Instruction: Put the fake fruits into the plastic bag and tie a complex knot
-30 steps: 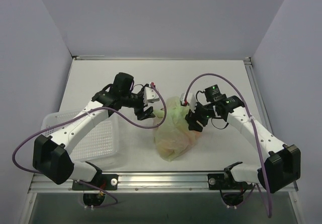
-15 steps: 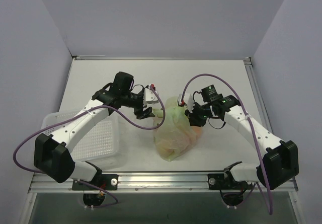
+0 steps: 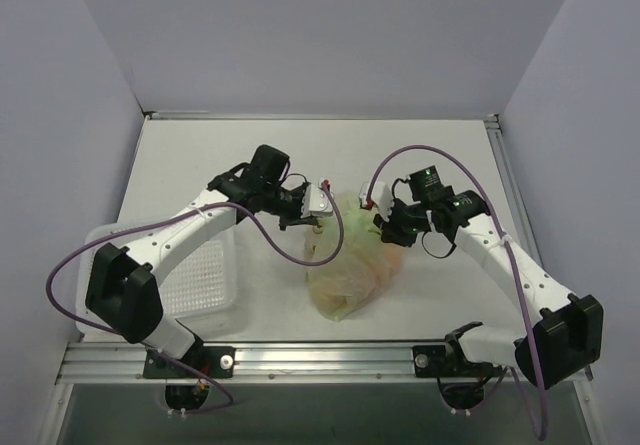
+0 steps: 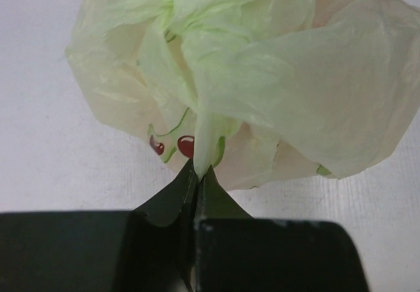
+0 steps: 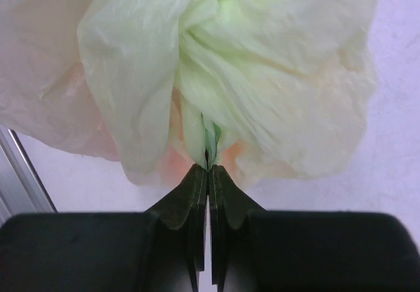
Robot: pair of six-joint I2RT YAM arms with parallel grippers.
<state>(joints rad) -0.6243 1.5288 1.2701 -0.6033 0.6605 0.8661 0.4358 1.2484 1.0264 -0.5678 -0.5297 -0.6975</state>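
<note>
A white table (image 3: 440,155) closed in by pale lilac-grey walls carries everything. The plastic bag (image 3: 345,265) lies near the middle of the table, toward its near edge. It is slumped and full, and the fake fruits (image 3: 384,263) show only as orange and yellowish tints through the film. The left gripper (image 3: 316,222) meets the bag's far-left top. In the left wrist view its jaws are clenched on a thin, drawn-out strip of green film, just beside small red cherry-like marks (image 4: 186,145). The right gripper (image 3: 388,227) is at the bag's far-right top, pinched tight on a gathered fold of the film. A white perforated basket (image 3: 200,280) sits at the table's near left corner, apart from the bag.
</note>
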